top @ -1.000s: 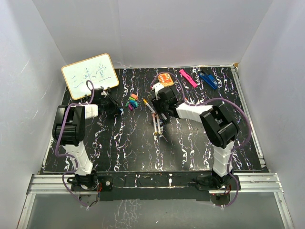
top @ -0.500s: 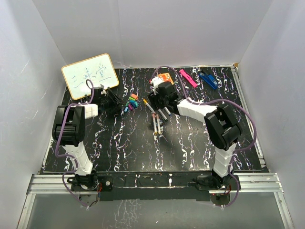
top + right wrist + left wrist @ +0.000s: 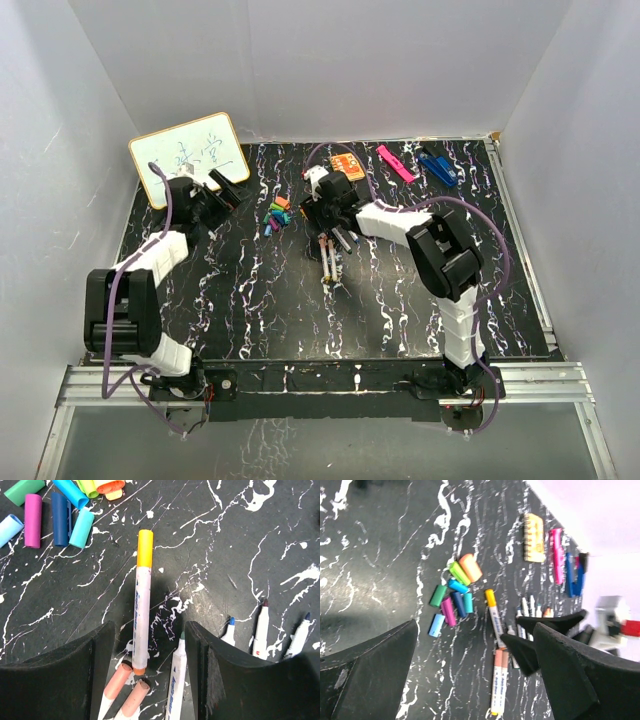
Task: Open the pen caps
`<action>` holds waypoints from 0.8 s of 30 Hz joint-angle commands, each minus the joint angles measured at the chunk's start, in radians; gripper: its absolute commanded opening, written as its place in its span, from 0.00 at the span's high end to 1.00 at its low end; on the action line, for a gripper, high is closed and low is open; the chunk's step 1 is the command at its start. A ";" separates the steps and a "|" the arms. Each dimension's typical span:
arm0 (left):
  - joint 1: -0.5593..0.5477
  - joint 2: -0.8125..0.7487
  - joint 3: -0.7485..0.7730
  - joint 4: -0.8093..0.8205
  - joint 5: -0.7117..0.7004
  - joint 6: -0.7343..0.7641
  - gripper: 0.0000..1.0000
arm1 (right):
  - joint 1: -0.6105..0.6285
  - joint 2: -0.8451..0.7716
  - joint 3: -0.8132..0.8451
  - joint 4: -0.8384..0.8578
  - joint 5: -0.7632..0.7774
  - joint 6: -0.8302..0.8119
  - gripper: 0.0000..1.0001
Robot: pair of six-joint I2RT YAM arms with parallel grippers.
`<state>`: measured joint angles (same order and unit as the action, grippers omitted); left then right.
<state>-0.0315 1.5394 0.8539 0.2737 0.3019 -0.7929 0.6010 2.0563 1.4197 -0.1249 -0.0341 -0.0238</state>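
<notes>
You had several pen caps [image 3: 60, 510] off at upper left, but the yellow-capped pen [image 3: 142, 605] at centre lay unopened beneath your right gripper [image 3: 150, 635], parted and empty; your left gripper [image 3: 476, 635] gaped empty too.

Eight loose pen caps [image 3: 454, 596] are lying clustered flat on the worktop [image 3: 380, 540]; the pens [image 3: 142, 611] are lying just beside them, one yellow-ended, two pink-ended, several showing bare tips

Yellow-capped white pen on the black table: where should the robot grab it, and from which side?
Grab the yellow-capped white pen across its barrel's middle, from straight above. It lies flat with bare table either side there; that leaves the yellow cap free, and pink-ended pens crowd its lower end.
</notes>
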 commanded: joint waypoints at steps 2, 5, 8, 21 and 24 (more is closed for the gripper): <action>0.010 -0.112 -0.036 0.062 0.054 -0.043 0.01 | 0.016 0.034 0.075 0.003 -0.007 0.005 0.44; 0.010 -0.164 -0.055 0.085 0.057 -0.054 0.02 | 0.019 0.050 0.083 0.002 -0.006 0.005 0.44; 0.010 -0.206 -0.054 0.067 0.058 -0.050 0.02 | 0.022 0.067 0.092 0.001 -0.008 0.007 0.44; 0.010 -0.288 -0.096 0.068 0.074 -0.045 0.02 | 0.022 0.113 0.116 -0.013 0.005 0.008 0.59; 0.009 -0.290 -0.096 0.067 0.075 -0.045 0.02 | 0.023 0.121 0.119 -0.019 0.010 0.008 0.72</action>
<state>-0.0280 1.2942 0.7662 0.3359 0.3550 -0.8413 0.6224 2.1532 1.4982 -0.1543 -0.0315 -0.0216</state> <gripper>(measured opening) 0.984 0.348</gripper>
